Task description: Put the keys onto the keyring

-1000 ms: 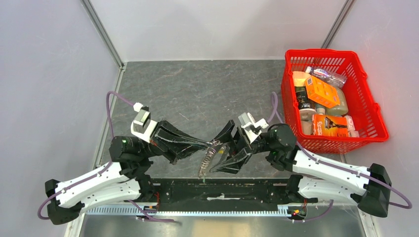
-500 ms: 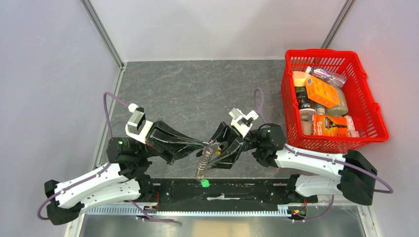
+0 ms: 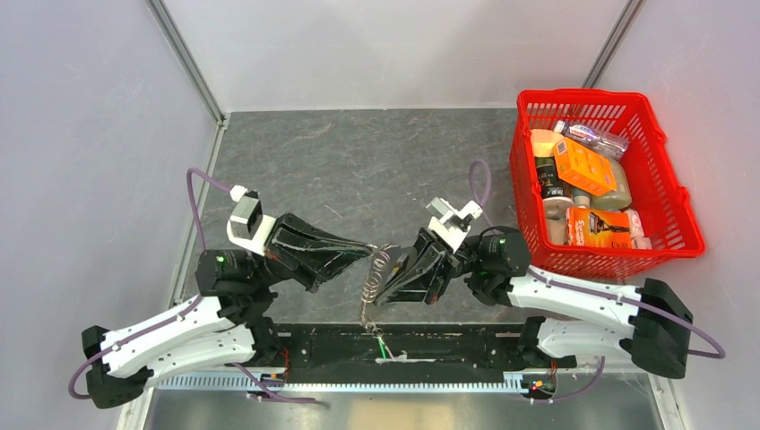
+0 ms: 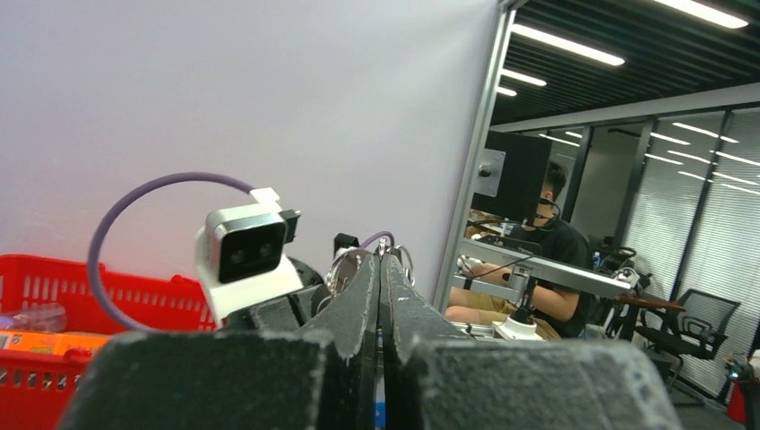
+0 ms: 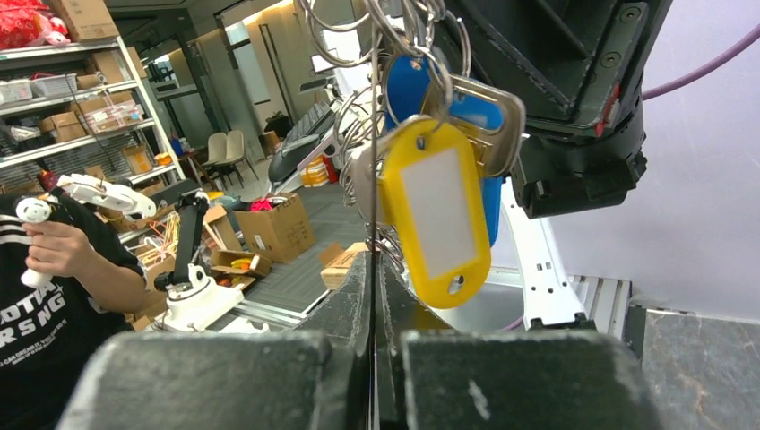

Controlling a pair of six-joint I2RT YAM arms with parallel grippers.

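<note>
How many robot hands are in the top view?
2. The left hand is left of the keyring, the right hand is right of it; both meet at it.

Both arms reach together over the near middle of the table (image 3: 358, 161). The left gripper (image 3: 367, 250) and right gripper (image 3: 381, 293) pinch the keyring (image 3: 383, 261), its chain dangling nearward. A red basket (image 3: 578, 92) sits far right.

Top camera is looking steeply down from above and behind the arms, taking in the whole table (image 3: 358, 161). Left wrist camera is sighting close along its fingers (image 4: 354, 305), facing right toward the basket (image 4: 54, 287). Right wrist camera is facing left. All three views are sharing the keyring (image 3: 376, 269).
</note>
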